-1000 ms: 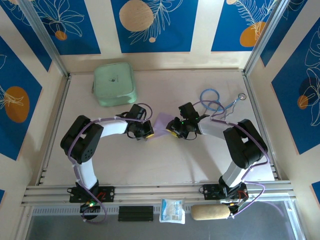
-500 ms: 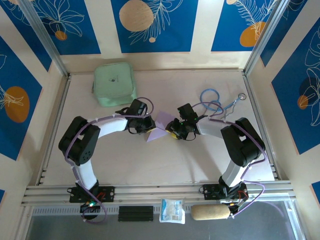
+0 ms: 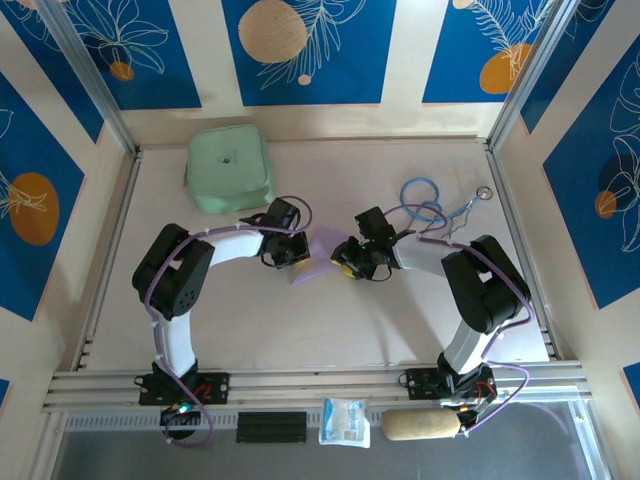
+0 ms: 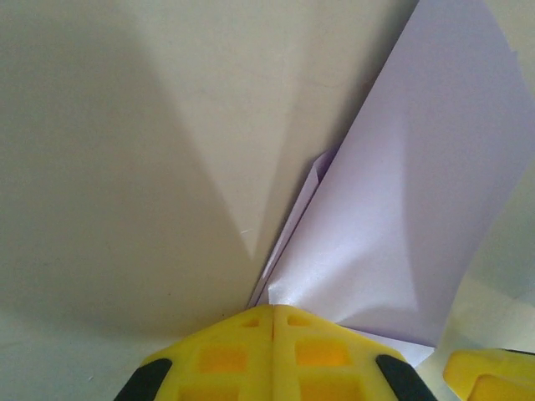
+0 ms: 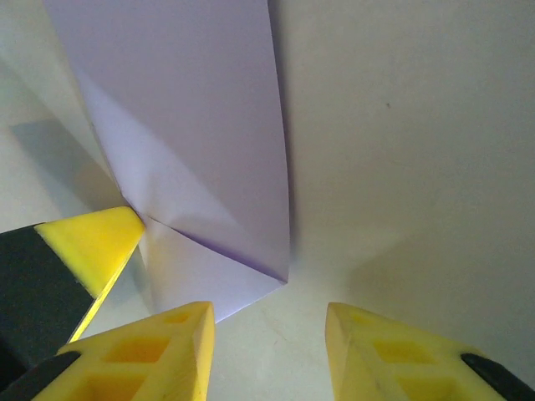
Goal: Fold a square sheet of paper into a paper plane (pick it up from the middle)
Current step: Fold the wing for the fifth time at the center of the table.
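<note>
- Mid-desk is crowded: the left arm [image 3: 225, 246] and right arm [image 3: 432, 256] meet there, jaws either side of the lilac sheet of paper [image 3: 322, 250].
- A mint-green pouch [image 3: 229, 167] blocks the far left corner.
- A blue cable loop [image 3: 420, 192] lies near the far right corner.
- The desk [image 3: 320, 325] lies bare between the arms and its near edge.

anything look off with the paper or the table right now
Nothing spilled or torn. The square sheet of paper sits crooked, partly folded with a diagonal crease. The shut left hand pinches its edge, and a thin inner layer peeks out unevenly there. The right hand is open beside it.
</note>
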Controlling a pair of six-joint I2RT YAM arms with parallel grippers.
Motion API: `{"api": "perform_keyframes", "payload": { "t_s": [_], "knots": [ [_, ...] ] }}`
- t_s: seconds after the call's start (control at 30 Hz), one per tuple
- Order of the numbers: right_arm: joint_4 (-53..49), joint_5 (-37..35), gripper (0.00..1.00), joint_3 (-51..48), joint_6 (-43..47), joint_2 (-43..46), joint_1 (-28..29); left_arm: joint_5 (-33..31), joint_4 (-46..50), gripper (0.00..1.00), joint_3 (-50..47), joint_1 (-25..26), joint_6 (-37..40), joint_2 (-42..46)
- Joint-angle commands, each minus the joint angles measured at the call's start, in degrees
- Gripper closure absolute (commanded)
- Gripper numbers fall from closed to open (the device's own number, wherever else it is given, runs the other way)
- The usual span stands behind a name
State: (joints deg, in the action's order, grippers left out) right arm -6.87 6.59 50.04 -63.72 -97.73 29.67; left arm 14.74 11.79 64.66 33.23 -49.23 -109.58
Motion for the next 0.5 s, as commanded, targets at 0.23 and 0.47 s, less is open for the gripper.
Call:
{"api": "perform_keyframes", "payload": {
  "t_s": [0.23, 0.47],
  "knots": [
    [1.2, 2.6, 0.64, 1.7, -0.5, -3.3, 0.1, -1.9, 1.5, 1.00, -2.6, 0.2, -1.8, -0.7],
    [2.9, 3.6, 0.71, 2.1, -0.8, -4.7, 0.3, -1.7, 1.7, 1.00, -2.8, 0.2, -1.7, -0.5]
  ]
}}
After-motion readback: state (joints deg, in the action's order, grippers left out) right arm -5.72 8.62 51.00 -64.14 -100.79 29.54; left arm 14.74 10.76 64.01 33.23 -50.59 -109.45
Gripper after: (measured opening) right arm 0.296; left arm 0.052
